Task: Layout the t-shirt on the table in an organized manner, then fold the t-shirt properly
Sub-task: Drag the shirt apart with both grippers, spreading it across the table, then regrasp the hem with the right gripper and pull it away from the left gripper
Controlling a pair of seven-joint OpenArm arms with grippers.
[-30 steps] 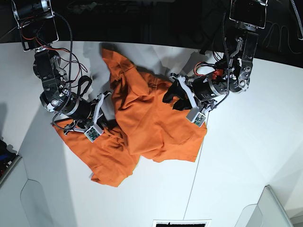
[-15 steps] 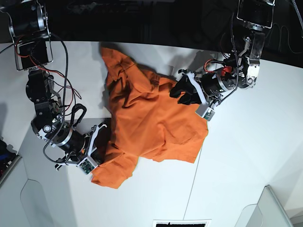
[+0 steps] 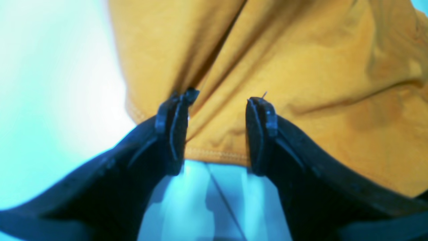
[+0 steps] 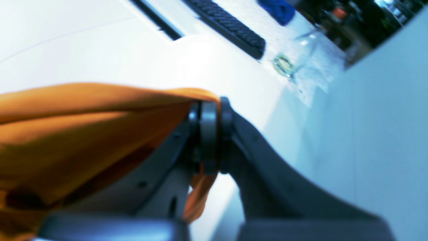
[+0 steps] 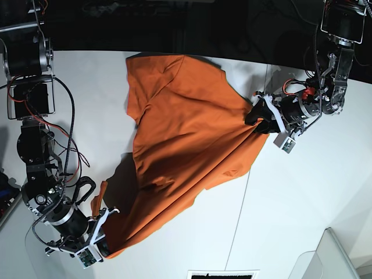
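Fabric first: the t-shirt (image 5: 186,133) lies stretched across the table (image 5: 302,197) in a long diagonal sheet, one end up near the table's far edge and the other drawn down toward its near left corner in the base view. I see the upper part spread fairly flat, with a sleeve sticking out to the side there, while the lower part narrows into a taut, lifted band casting a dark shadow on the white top.

At the shirt's lower tip I have the right gripper (image 5: 102,241). From its wrist camera the two fingers stand nearly together with a bunched corner of orange cloth (image 4: 83,134) draped over and pinched between them, a small tail of fabric hanging below; it looks clamped on the shirt, though the picture is blurred.

On the shirt's opposite edge sits the left gripper (image 5: 258,116). Its wrist view shows the fingers (image 3: 174,130) well apart, straddling a hemmed edge of the t-shirt (image 3: 267,67), with bare table and a thin dark seam line (image 3: 224,204) visible beneath. I see cloth lying in the gap but neither pad pressing it, so nothing is grasped there.
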